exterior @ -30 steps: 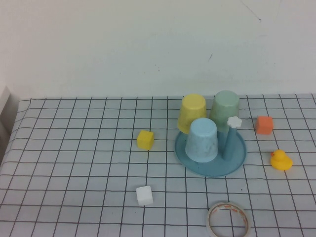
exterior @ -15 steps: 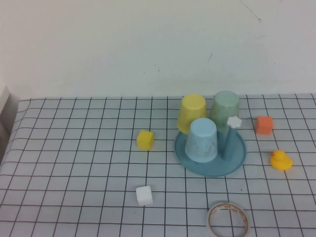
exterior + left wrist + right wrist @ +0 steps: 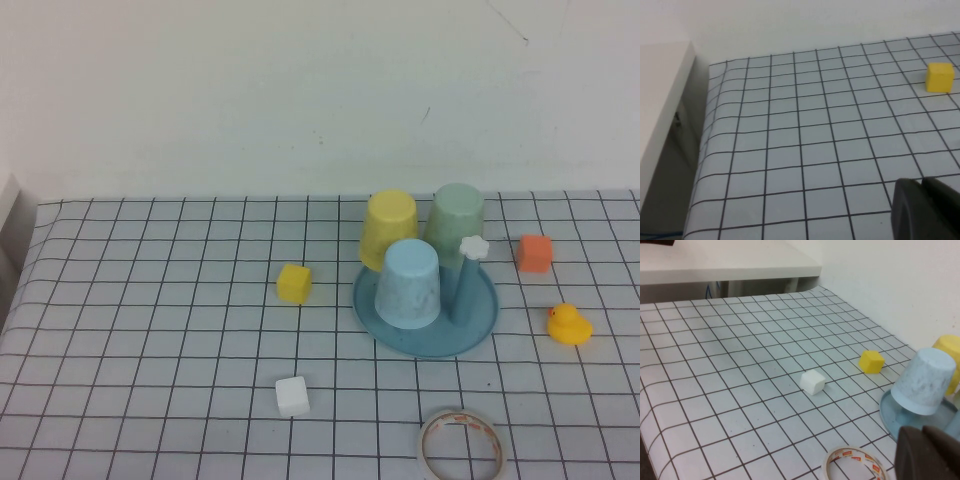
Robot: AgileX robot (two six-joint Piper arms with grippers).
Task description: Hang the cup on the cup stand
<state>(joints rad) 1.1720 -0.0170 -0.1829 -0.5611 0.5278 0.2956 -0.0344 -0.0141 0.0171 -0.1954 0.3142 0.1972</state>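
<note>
Nearest the robot, a roll of tape (image 3: 462, 447) lay flat at the table's front edge, with a white cube (image 3: 292, 396) a little farther in and to its left. Neither arm showed in the high view. The left gripper (image 3: 926, 210) appeared only in its own wrist view, as a dark tip with the fingers clenched on nothing, held above bare checked cloth on the robot's left side, well apart from the stand. The right gripper (image 3: 929, 452) showed likewise in its wrist view, fingers pressed together and empty, poised over the front of the table near the tape, looking toward the stand.

Farther in, a yellow cube (image 3: 294, 283) sat left of the cup stand (image 3: 426, 340) and a rubber duck (image 3: 568, 325) to its right. The light blue cup (image 3: 409, 284) stood mouth-down on the front left of the stand's tray, evidently over a peg, though the peg itself was hidden. Beside it one peg (image 3: 468, 280) stood bare with its white flower cap. Behind were the yellow cup (image 3: 389, 229) and the pale green cup (image 3: 455, 219), both inverted, and an orange block (image 3: 535, 253) off to the right.

Across the last second only the left gripper had shifted: the objects held their places and the arms stayed back. The objects' stillness, with the cup already seated and both grippers empty, suggested the hanging was done.
</note>
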